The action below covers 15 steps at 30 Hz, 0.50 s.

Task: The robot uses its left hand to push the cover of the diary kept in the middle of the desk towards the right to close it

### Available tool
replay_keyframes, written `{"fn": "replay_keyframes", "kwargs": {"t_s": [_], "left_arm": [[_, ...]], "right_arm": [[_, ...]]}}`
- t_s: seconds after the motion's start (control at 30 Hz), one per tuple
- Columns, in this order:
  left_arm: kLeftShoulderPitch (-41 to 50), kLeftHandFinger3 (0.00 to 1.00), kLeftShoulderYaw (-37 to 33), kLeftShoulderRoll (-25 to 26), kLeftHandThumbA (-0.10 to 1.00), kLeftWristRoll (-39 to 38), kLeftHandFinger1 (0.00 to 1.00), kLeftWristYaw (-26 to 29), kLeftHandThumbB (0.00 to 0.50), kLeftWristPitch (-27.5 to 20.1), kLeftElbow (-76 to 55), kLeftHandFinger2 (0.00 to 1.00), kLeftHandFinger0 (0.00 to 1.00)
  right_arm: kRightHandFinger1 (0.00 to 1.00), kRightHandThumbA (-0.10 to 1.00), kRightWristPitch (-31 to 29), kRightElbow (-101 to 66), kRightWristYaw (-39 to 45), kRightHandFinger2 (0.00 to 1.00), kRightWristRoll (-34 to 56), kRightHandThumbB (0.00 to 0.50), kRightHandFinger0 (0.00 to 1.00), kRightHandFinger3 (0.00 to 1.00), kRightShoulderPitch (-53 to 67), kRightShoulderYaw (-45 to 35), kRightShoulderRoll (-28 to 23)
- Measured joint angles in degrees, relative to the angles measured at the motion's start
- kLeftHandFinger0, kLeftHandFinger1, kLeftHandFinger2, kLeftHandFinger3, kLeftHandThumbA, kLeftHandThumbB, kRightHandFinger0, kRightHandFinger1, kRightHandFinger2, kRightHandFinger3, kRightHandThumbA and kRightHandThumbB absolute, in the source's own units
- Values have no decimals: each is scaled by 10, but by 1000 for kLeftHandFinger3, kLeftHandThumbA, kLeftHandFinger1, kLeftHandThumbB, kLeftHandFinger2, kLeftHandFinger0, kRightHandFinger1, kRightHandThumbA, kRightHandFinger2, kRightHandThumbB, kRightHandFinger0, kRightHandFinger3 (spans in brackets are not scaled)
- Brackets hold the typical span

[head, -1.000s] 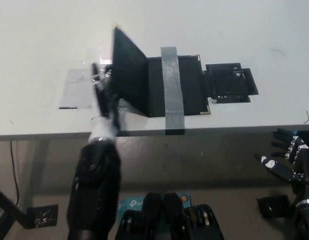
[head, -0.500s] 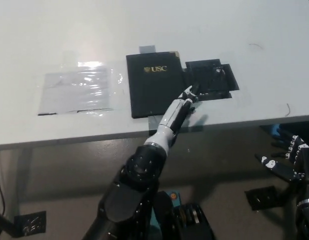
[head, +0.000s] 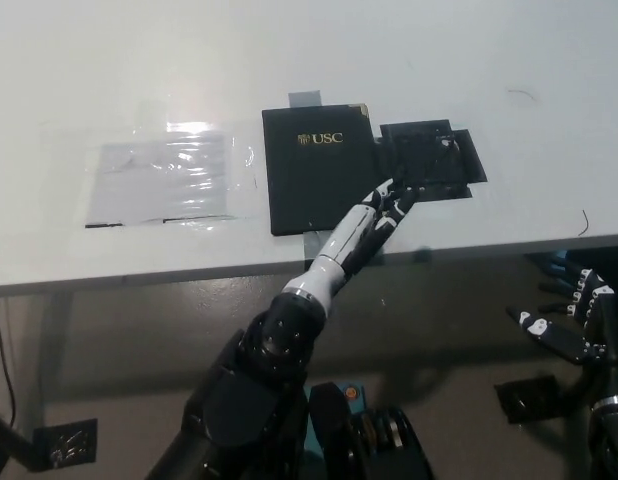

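The diary (head: 321,168) lies closed on the bench (head: 109,60). The left robot hand (head: 374,222), fingers extended, empty, hovers over its right edge; the right robot hand (head: 579,320) hangs open below.

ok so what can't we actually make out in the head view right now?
- Diary, head view: its lower right corner is covered by the left hand, so contact there cannot be judged.
- Right hand, head view: cut off by the picture's right edge below the desk; open, holding nothing.
- Black patch right of the diary: too blurred to identify.
- Small gold emblem beside the cover's lettering: too small to read.
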Motion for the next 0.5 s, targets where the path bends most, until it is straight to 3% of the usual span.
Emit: {"fn": "replay_keyframes", "kwargs": {"t_s": [0.03,0.1,0.17,0.3,0.33,0.43,0.5], "left_arm": [[2,1000,2,0,1000,0,1000,-3,242,0,-4,1000,1000],[11,1000,14,-2,1000,-3,1000,-9,242,5,-37,1000,1000],[20,1000,25,-6,1000,-8,1000,-15,293,10,-74,1000,1000],[42,1000,41,-20,1000,-26,1000,-28,289,29,-171,1000,1000],[45,1000,43,-22,1000,-28,1000,-29,329,32,-184,1000,1000],[65,1000,56,-29,1000,-48,1000,-36,345,51,-260,1000,1000],[75,1000,61,-30,1000,-56,1000,-37,316,59,-291,1000,1000]], "right_arm": [[656,1000,0,0,0,722,0,382,475,762,0,0,0],[663,1000,0,0,0,734,0,371,481,774,1,0,0],[665,1000,0,0,0,731,0,381,473,764,2,0,-1],[660,1000,0,0,0,725,0,389,465,755,3,0,0],[655,1000,0,0,0,725,0,375,450,759,3,0,0],[651,1000,0,1,0,717,-1,378,444,756,3,0,-1],[653,1000,0,1,0,718,-1,381,443,755,3,0,-1]]}}
